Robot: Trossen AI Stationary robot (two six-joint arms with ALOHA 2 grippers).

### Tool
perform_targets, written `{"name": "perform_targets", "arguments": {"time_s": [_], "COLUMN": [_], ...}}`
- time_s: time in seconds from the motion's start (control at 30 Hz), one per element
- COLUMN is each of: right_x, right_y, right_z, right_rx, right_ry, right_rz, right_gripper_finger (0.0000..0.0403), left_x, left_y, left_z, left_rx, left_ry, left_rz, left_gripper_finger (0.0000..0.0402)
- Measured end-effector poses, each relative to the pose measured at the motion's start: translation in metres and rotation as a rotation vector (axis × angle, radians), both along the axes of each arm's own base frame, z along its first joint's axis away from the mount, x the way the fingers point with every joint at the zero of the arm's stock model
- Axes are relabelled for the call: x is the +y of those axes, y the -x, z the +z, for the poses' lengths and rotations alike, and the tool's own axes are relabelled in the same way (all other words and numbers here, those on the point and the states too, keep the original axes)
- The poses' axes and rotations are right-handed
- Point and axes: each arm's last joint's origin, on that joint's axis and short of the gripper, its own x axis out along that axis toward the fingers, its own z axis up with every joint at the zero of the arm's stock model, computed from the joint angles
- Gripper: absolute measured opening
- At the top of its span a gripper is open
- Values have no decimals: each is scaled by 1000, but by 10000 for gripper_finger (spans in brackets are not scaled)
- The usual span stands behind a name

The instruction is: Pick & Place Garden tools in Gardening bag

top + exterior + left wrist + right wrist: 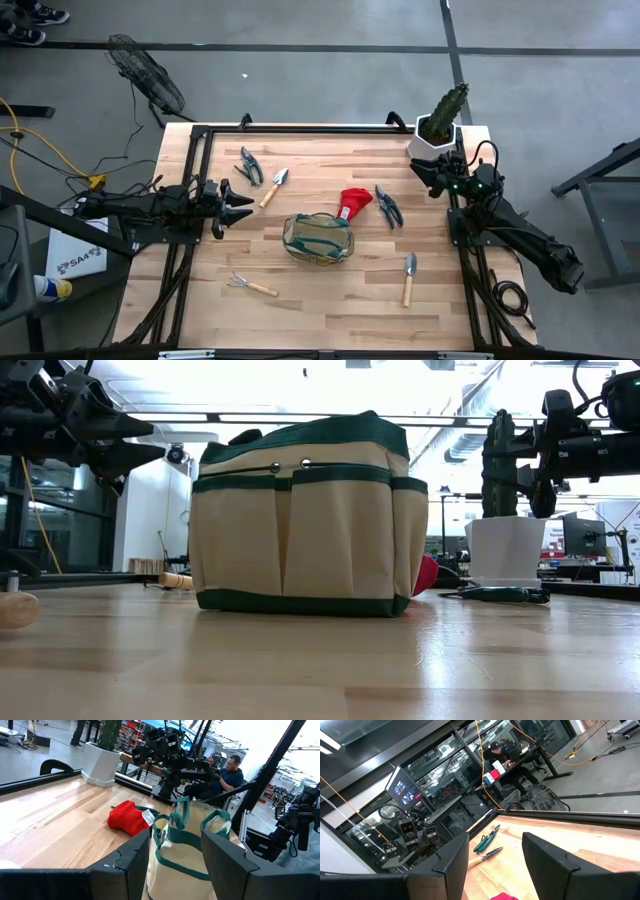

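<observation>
Hands both hang spread and empty, left hand (243, 207) and right hand (418, 170) well apart from the upright gardening bag (318, 238) between them.

On my table (330, 305) I count two wooden-handled trowels, one toward the far edge (274, 187) and one near the right edge (408, 277). Two pruning shears: one by the far-left corner (250, 166), one right of centre (388, 206). One hand rake (250, 285) toward the near edge, one red glove (353, 203), one gardening bag (318, 238), and one potted cactus (440, 122) at the far-right corner.
</observation>
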Motion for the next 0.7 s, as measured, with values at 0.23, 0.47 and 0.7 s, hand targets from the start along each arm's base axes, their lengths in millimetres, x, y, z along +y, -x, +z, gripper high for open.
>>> {"name": "perform_targets", "arguments": {"time_s": [0.23, 0.47, 0.7], "right_x": [0, 0, 0], "right_y": [0, 0, 0], "right_z": [0, 0, 0], "right_rx": [0, 0, -6], "right_ry": [0, 0, -13], "right_rz": [0, 0, 1], "right_gripper_finger": [176, 176, 176], "left_x": [0, 0, 0], "left_y": [0, 0, 0], "left_z": [0, 0, 0], "left_rx": [0, 0, 0], "left_ry": [0, 0, 0], "left_rz": [0, 0, 0], "left_gripper_finger": [174, 174, 174]}}
